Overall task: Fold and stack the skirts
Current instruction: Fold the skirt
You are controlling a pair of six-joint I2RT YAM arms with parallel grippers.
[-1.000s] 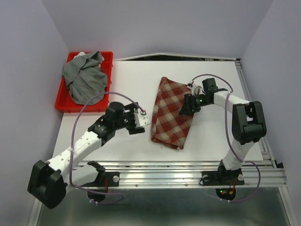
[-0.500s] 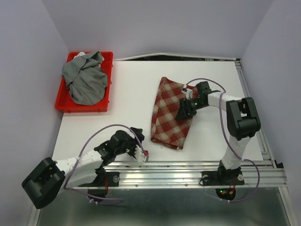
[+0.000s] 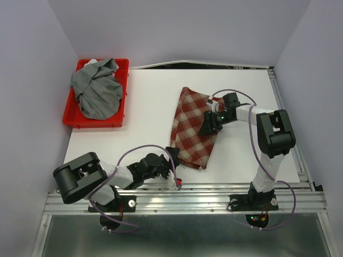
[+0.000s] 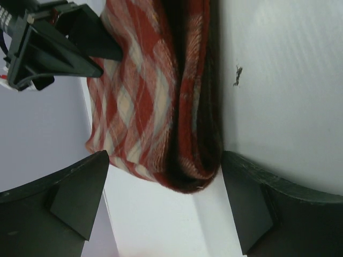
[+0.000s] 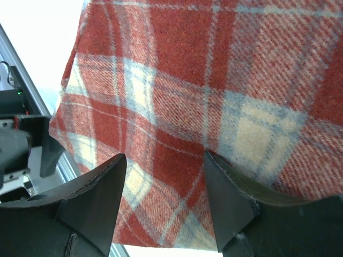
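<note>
The red-and-cream plaid skirt (image 3: 194,128) lies folded lengthwise on the white table (image 3: 144,101). The grey skirt (image 3: 96,92) lies bunched in a red tray (image 3: 70,119) at the back left. My left gripper (image 3: 172,161) is open and low at the table's near edge, just short of the plaid skirt's near-left corner. In the left wrist view the folded plaid edge (image 4: 185,123) sits just beyond my open gripper (image 4: 166,209). My right gripper (image 3: 209,124) is open over the plaid skirt's right edge. In the right wrist view the gripper (image 5: 163,203) straddles plaid cloth (image 5: 214,80).
The metal rail (image 3: 214,193) runs along the table's near edge, right behind my left gripper. My right gripper shows at the top left of the left wrist view (image 4: 48,43). Purple walls close in on both sides.
My left arm has swung from mid-table down to the near edge and right, toward the plaid skirt's near corner. My right gripper has shifted slightly further onto the skirt's right edge.
</note>
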